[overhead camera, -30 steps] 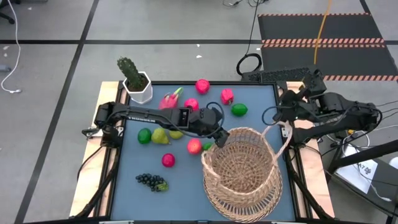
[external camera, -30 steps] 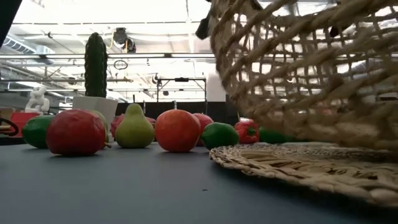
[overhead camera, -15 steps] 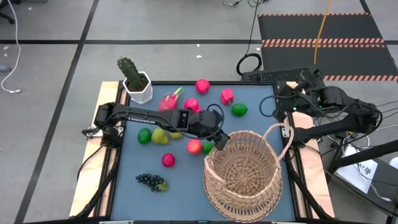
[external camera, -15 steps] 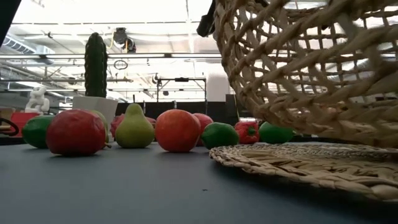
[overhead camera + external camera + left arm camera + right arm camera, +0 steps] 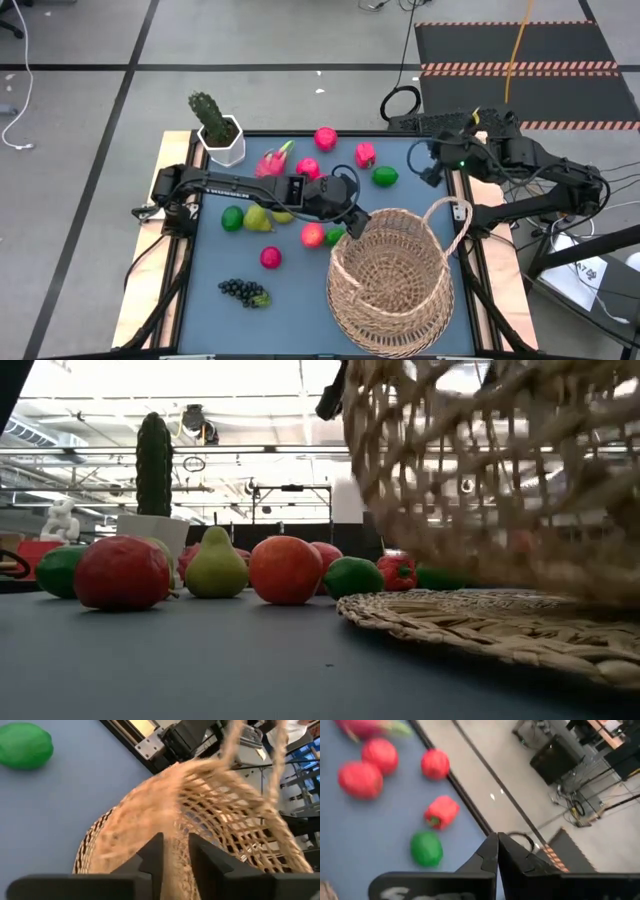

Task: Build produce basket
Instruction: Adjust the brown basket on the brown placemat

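The left gripper (image 5: 357, 222) opens at the nine-o'clock rim of the large round tan wicker basket (image 5: 390, 280), at the blue surface's (image 5: 300, 290) five o'clock, apparently letting it go, while the right gripper (image 5: 428, 163), fingers together and empty, moves at two o'clock.

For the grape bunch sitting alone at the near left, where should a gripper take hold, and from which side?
Grip the grape bunch across its narrow width, coming straight down from above. It lies flat and elongated on the table, with clear space all around, so probably nothing blocks a top approach. The left gripper, opening at the basket rim, is nearest.
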